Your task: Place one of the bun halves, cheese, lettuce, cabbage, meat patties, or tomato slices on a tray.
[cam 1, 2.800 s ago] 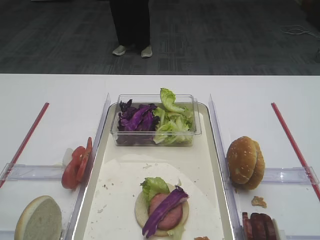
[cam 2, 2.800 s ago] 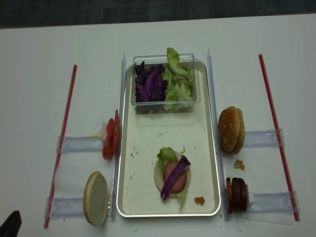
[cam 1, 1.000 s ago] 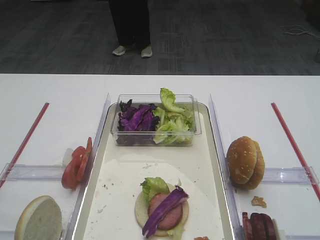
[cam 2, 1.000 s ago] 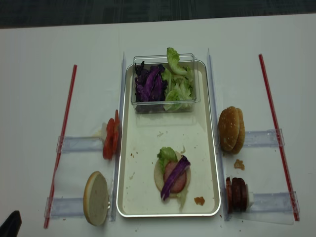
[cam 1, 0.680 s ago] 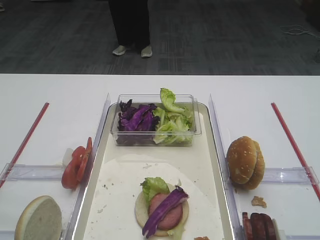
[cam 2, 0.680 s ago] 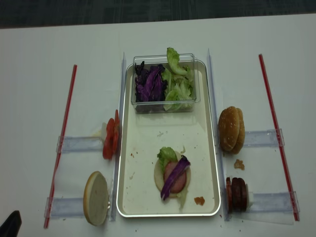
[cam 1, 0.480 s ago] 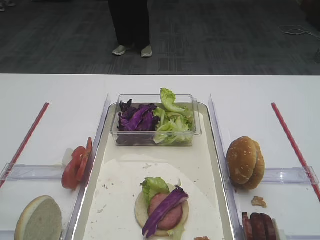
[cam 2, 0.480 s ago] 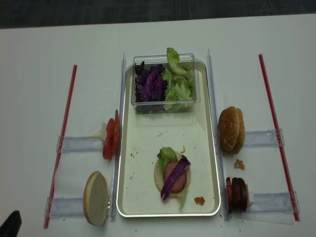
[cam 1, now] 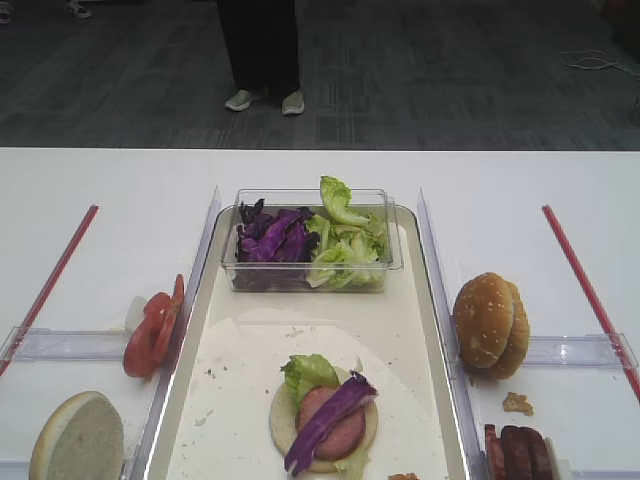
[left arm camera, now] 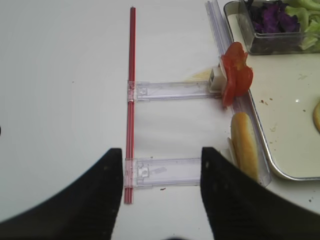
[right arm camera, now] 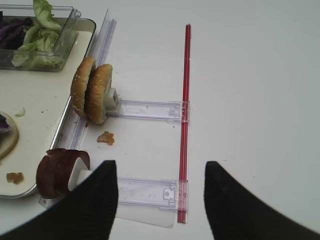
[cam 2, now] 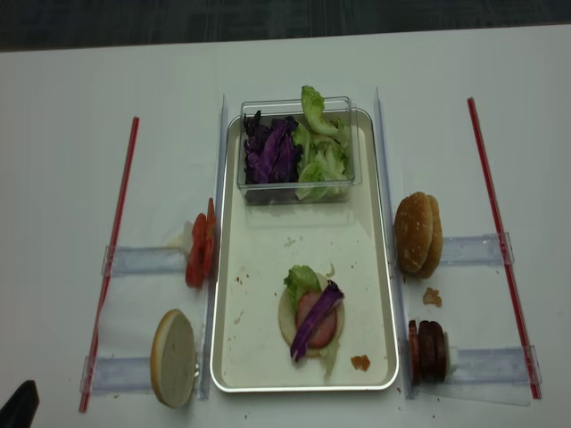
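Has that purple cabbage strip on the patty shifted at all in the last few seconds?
No. The purple cabbage strip lies across the same patty, equally far from the cream tray's silvery rim.

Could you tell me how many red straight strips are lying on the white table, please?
2. One thin red straight strip lies left of the cream-white rectangular tray; the other red strip lies right of it. Neither looks hidden.

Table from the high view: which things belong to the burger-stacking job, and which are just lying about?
For the job:
- tray
- stack with cabbage on top
- tomato slices
- bun halves
- meat patties
- clear tub of lettuce

Lying about:
- red strips
- crumbs
- person standing beyond the table
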Robot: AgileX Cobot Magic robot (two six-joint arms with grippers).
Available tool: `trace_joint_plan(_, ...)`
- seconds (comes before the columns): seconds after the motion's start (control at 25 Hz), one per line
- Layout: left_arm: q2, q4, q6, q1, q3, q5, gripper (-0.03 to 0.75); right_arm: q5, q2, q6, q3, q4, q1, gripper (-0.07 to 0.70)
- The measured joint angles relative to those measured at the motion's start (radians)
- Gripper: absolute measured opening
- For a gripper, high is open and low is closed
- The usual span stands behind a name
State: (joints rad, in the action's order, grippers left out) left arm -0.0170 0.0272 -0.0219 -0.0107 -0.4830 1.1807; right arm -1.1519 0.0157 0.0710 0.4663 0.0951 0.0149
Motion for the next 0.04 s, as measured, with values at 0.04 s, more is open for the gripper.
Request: trace_joint_plan(0.04, 0.0, 0.0, 0.0, 0.0, 0.0, 0.0, 0.34, 0.0, 0.0, 0.0, 0.0, 0.0, 0.0, 0.412)
